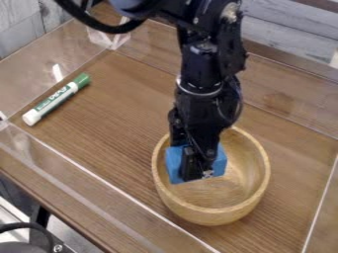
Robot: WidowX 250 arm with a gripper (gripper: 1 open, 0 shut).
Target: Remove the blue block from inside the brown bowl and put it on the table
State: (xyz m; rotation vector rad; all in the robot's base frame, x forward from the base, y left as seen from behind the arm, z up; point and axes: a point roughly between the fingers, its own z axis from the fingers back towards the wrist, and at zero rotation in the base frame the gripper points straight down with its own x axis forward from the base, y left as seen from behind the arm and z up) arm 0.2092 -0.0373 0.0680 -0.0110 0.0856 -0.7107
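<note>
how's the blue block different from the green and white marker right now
The blue block is short and chunky; the green-and-white marker is long and thin. The block sits in the brown bowl with the gripper shut on it; the marker lies loose on the table, far from the arm. The block is one colour, the marker two. Both are small.
</note>
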